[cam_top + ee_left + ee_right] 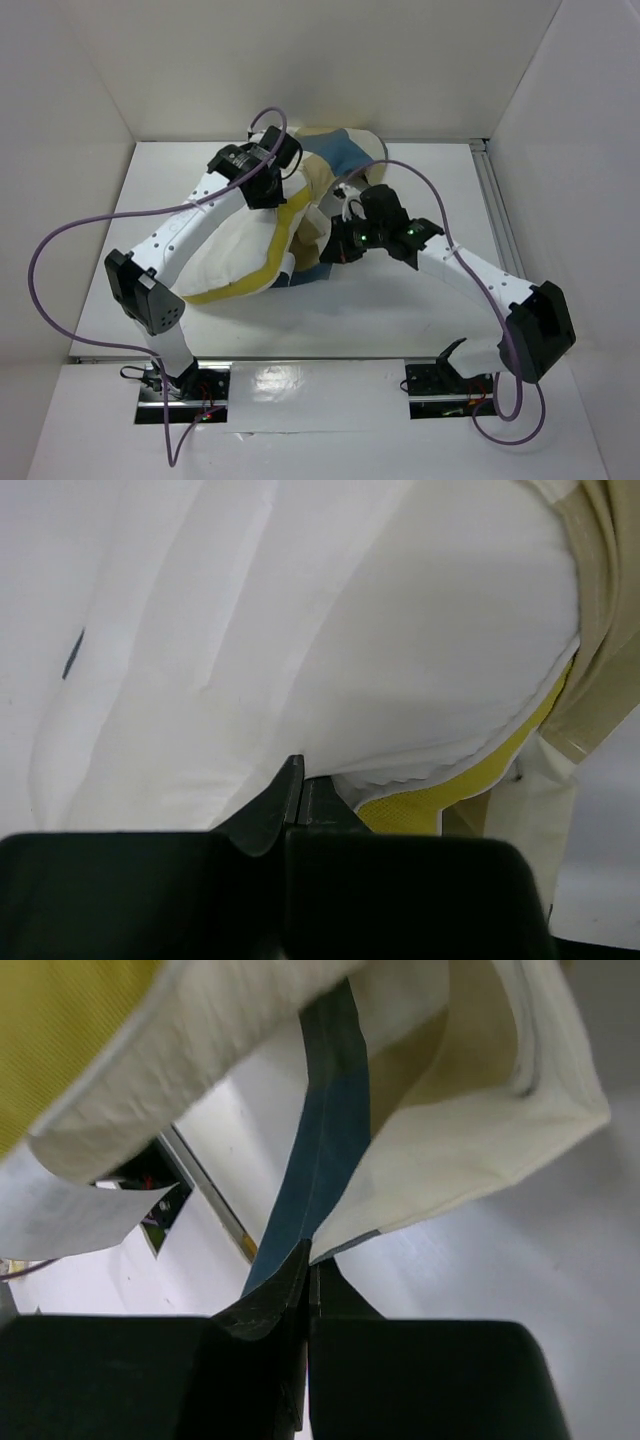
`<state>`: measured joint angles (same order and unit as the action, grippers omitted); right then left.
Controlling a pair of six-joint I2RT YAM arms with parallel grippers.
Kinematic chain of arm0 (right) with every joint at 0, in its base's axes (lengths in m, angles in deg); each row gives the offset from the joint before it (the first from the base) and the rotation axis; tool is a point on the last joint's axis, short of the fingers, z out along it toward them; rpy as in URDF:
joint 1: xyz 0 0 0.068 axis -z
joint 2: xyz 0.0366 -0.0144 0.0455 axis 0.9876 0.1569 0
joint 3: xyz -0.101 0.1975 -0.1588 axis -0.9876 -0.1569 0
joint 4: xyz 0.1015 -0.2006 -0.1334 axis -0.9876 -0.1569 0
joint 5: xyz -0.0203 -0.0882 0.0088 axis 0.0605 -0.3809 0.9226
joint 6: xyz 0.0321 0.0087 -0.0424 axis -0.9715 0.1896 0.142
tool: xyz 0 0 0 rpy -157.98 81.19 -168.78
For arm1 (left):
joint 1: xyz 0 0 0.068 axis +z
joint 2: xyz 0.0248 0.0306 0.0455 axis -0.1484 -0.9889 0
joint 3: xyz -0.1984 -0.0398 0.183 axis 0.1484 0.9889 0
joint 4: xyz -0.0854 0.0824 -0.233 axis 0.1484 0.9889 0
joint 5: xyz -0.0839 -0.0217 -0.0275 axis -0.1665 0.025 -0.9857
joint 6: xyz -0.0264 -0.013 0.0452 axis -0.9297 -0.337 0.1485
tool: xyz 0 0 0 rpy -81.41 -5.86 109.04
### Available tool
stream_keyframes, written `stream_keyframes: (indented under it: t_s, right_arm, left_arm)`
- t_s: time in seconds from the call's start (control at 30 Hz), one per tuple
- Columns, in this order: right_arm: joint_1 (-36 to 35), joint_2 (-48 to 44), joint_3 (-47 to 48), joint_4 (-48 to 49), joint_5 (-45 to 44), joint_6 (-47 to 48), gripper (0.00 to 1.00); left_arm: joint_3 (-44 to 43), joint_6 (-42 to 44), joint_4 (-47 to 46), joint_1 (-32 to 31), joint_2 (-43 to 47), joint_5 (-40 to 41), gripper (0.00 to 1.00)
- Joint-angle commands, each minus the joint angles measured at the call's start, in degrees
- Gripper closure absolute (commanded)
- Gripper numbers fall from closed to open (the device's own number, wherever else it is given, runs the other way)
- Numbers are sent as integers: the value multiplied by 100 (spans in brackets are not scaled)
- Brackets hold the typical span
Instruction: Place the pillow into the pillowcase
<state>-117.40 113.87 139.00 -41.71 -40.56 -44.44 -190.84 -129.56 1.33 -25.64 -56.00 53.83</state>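
Two closed pinches: left fingers (275, 805) meet, apparently on the seam of the pillow (235, 250), which bulges just beyond their tips. It looks soft, light and floppy, best taken at that yellow-banded edge. Its long axis lies diagonally on the bench (400, 300), far end pointing into the pillowcase (345, 150); right fingers (275, 1295) clamp that sack's thin, limp blue hem.

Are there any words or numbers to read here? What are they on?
No text can be read in any view.
The pillow and the pillowcase show no writing.
A small dark mark on the pillow is too small to tell whether it is print.
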Motion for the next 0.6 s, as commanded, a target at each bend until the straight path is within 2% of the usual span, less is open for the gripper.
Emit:
stream_keyframes:
  t_s: [0.0, 0.17, 0.27, 0.33, 0.4, 0.43, 0.57]
  right_arm:
    - [57, 229, 957, -29, 151, 361, 100]
    - [-179, 661, 1987, 24, 713, 309, 100]
    - [-1022, 145, 2156, 24, 627, 187, 100]
    - [-1322, -695, 1519, 217, 566, -84, 100]
    - [-1323, -1304, 972, 236, 320, -279, 100]
    - [-1271, -1803, 734, 61, 145, -332, 100]
    - [-798, -2432, -469, -906, -549, -403, 100]
  left_arm:
    - [-521, -78, -136, 138, 495, 540, 100]
    - [-1049, -78, 197, 192, 618, 768, 100]
    - [-1190, -130, 137, 69, 671, 768, 100]
    - [-1190, -130, -82, -10, 567, 646, 100]
    - [-1120, -130, -206, -63, 233, 532, 100]
    - [-998, -191, -276, -194, 84, 531, 100]
    - [-812, -385, -584, -484, -768, 531, 100]
